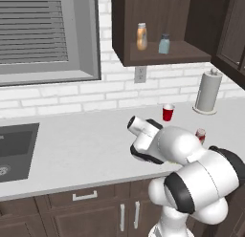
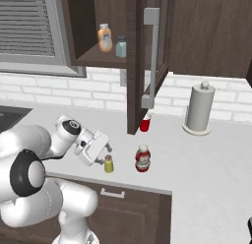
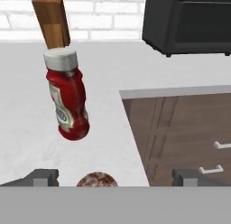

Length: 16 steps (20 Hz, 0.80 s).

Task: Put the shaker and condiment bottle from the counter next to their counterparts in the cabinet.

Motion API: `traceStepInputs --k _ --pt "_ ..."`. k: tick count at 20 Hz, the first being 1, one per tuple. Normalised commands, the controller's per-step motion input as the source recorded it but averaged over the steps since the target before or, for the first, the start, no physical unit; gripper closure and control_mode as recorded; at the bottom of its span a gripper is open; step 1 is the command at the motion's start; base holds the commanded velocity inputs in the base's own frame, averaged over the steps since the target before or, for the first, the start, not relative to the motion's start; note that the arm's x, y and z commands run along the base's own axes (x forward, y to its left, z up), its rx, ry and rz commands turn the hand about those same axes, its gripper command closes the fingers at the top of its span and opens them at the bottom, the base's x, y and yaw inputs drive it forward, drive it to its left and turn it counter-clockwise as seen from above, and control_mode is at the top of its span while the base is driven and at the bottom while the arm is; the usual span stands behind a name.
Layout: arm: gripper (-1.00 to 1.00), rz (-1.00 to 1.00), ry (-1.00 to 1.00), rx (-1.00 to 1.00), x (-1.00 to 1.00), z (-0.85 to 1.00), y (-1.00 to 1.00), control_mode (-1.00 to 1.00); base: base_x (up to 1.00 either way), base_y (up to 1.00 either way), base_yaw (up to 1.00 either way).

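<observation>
Wall cabinet (image 2: 98,56) above, door (image 2: 132,66) swung open toward me; its edge hangs down in front of a red cup (image 2: 144,124) standing on the counter (image 2: 206,159). On the cabinet shelf: orange bottle (image 2: 104,38) with white cap, pale blue-grey shaker (image 2: 121,46) just beside it. Paper towel roll (image 2: 199,109) upright near the brick wall, well apart from my work. Dark sink (image 1: 14,150) far off to the left. Hand view: wooden knife block (image 3: 52,20) behind the red bottle, black oven-like box (image 3: 189,22) further along the counter.

Yellow shaker (image 2: 109,164): short, stubby, dull speckled cap, upright near the counter's front edge. My gripper (image 2: 105,152) sits right over it, jaws spread wide, one tip on either side, nothing held. Its cap (image 3: 96,179) shows between my tips.

Red bottle (image 2: 142,158): white cap, pale label, pinched waist, upright just beside the shaker, near the same edge.
</observation>
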Motion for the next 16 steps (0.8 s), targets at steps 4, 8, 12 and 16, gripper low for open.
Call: traceStepInputs --k 4,8,12,16 --pt "-1.0 0.0 0.0 0.0 0.15 0.0 0.0 -1.0 0.0 0.0 0.0" --pt "-1.0 0.0 0.0 0.0 0.19 -0.01 0.0 -1.0 0.0 0.0 0.0" --pt "-1.0 0.0 0.0 0.0 0.07 -0.04 0.0 -1.0 0.0 0.0 0.0" --pt "-1.0 0.0 0.0 0.0 0.0 -0.08 0.0 -1.0 0.0 0.0 0.0"
